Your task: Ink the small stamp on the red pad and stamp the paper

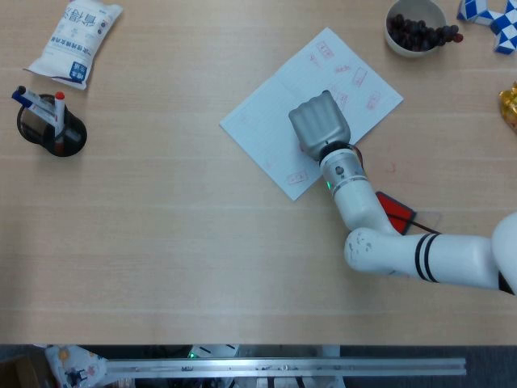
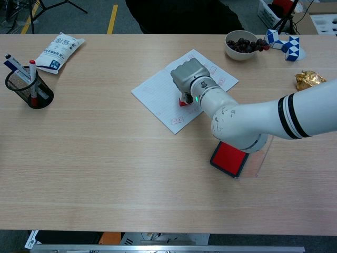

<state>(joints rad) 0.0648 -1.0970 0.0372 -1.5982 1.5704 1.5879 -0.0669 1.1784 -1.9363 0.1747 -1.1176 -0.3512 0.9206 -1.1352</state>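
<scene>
The right hand (image 2: 185,78) grips the stamp (image 2: 184,101) with fingers curled down around it, the red base showing just under the knuckles in the chest view and sitting on the paper (image 2: 158,95) near its lower right edge; from the head view the hand (image 1: 319,121) hides the stamp entirely. The left hand appears in neither view. Red marks already dot the paper, most toward its far corner and one near its nearest corner. The pad (image 2: 230,157), lid open, lies on the table well to the near right of the paper, partly under the right forearm.

Judged from this, the stamping step is in hand. The main risk is a smeared or doubled mark, which a sideways drag or a tilted lift off the paper would cause. The sheet is loose on the table and could shift or cling to the inked base as the stamp rises. Pressing so close to the paper's edge, a small slip could put ink on the wood.

Away from the paper: a pen cup (image 1: 51,126) and a white packet (image 1: 75,39) far to its left, a bowl (image 1: 415,26) of dark fruit beyond its far right corner, blue-and-white toy (image 1: 491,18) and a gold wrapper (image 1: 510,103) further right. None stands between paper and pad; only the robot's own forearm crosses above the pad.
</scene>
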